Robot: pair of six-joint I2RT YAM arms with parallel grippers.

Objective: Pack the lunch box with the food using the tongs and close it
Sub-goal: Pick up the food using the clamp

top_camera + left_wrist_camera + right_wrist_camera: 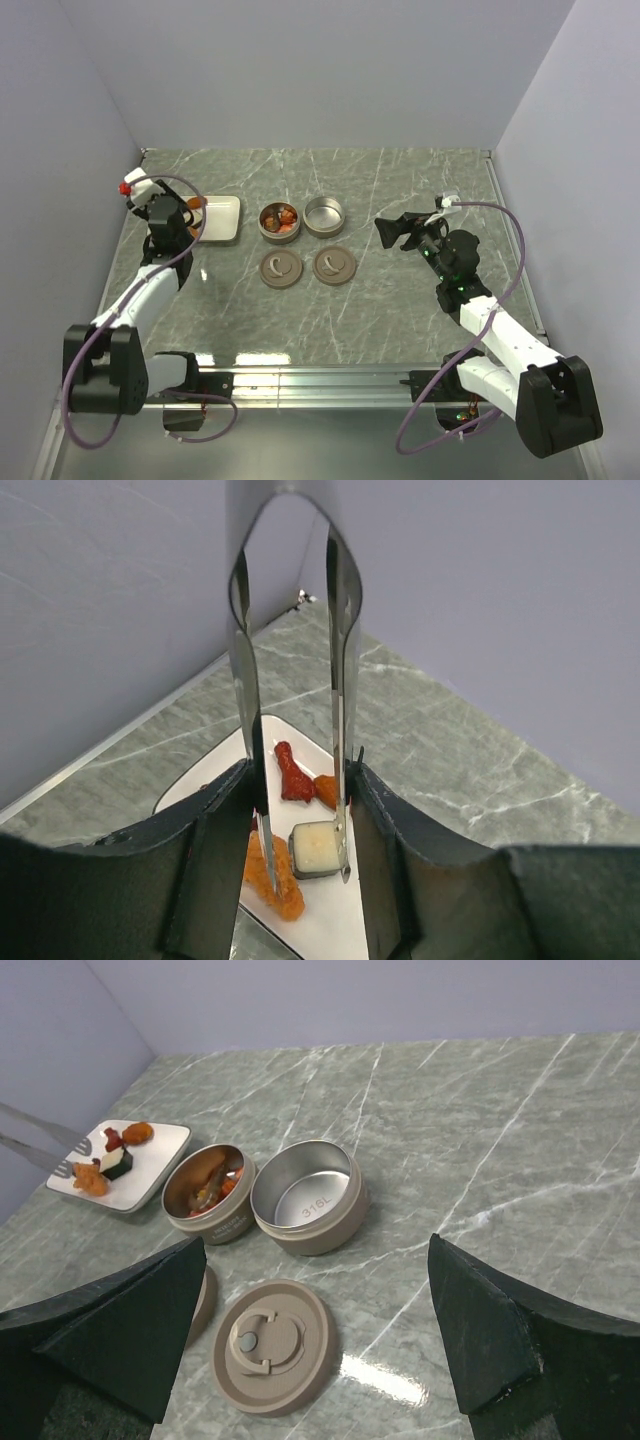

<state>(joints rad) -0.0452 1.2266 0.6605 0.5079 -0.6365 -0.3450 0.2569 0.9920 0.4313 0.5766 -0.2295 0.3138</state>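
Left gripper [172, 215] clenched on tongs [337, 680]. Tong tips parted, either side of white food piece [318, 848] on plate [210, 775], bottom centre of left wrist view; contact unclear. Right gripper [395, 230] spread wide, empty, right of overhead frame. Centre: filled tin [279, 222], empty tin [323, 215], lids [280, 267] just below.

a robot lab cell — blank grey walls [320, 70] boxing a marble-look table [400, 190].
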